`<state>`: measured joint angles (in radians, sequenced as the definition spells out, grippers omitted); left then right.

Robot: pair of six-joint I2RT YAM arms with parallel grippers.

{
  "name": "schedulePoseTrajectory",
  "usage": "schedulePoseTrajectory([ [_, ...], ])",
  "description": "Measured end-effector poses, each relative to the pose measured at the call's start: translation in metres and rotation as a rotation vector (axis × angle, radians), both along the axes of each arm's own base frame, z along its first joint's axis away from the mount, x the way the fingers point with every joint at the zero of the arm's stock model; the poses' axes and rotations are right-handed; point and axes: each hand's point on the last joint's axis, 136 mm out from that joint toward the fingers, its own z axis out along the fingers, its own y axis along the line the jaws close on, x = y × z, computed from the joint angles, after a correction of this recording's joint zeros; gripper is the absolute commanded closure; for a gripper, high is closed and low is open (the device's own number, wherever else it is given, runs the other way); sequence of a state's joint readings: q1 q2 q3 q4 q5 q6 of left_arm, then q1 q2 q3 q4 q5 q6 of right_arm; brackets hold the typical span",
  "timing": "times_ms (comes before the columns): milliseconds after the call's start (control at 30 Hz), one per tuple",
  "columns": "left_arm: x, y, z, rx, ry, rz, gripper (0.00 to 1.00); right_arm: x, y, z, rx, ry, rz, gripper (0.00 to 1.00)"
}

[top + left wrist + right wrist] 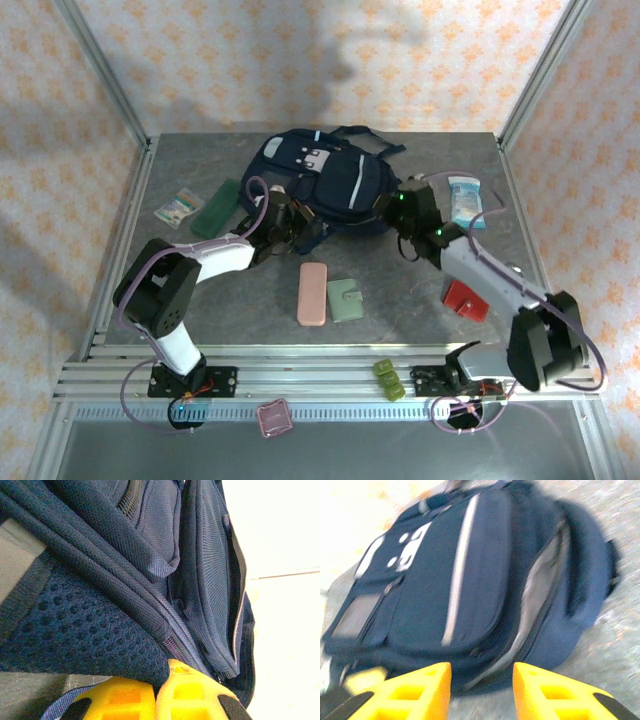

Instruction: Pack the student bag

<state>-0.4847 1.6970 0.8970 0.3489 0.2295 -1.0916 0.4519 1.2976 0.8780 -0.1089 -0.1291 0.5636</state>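
Observation:
The student bag (322,180), navy with a white stripe and grey patches, lies at the back middle of the table. My left gripper (284,226) is at its near left edge. In the left wrist view its yellow fingers (162,681) are shut together, with the bag's navy mesh fabric (85,625) pinched between the tips. My right gripper (404,212) is at the bag's right side. It stands open (482,675) just short of the bag (470,580), nothing between its fingers. The bag's side zip gapes and shows grey lining (535,595).
A dark green case (216,208) and a small packet (177,209) lie left of the bag. A pink case (313,293) and green wallet (347,300) lie in front. A red item (466,299) and a blue-white packet (465,200) sit right.

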Motion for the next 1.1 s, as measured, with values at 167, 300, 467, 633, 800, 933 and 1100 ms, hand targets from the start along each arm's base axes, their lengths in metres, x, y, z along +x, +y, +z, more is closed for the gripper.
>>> schedulePoseTrajectory([
  [167, 0.003, -0.004, 0.008, -0.020, -0.004, -0.002, 1.00, -0.042, 0.052, -0.032, 0.003, -0.013, 0.217, 0.59],
  [300, 0.008, -0.009, 0.020, -0.046, -0.017, -0.011, 1.00, -0.051, 0.089, -0.047, 0.009, -0.031, 0.328, 0.63],
  [467, 0.011, -0.014, 0.030, -0.058, -0.025, -0.014, 1.00, -0.039, 0.107, -0.066, 0.002, -0.038, 0.341, 0.59],
  [633, 0.010, -0.015, 0.030, -0.060, -0.015, -0.020, 1.00, -0.015, 0.112, -0.064, -0.027, -0.076, 0.286, 0.55],
  [800, 0.009, -0.017, 0.031, -0.066, -0.012, -0.028, 1.00, 0.007, 0.115, -0.049, -0.037, -0.136, 0.230, 0.54],
  [933, 0.010, -0.019, 0.034, -0.077, -0.013, -0.032, 1.00, 0.022, 0.117, -0.045, -0.060, -0.157, 0.190, 0.54],
  [1100, 0.011, -0.018, 0.035, -0.078, -0.014, -0.023, 1.00, 0.034, 0.120, -0.048, -0.096, -0.163, 0.167, 0.64],
])
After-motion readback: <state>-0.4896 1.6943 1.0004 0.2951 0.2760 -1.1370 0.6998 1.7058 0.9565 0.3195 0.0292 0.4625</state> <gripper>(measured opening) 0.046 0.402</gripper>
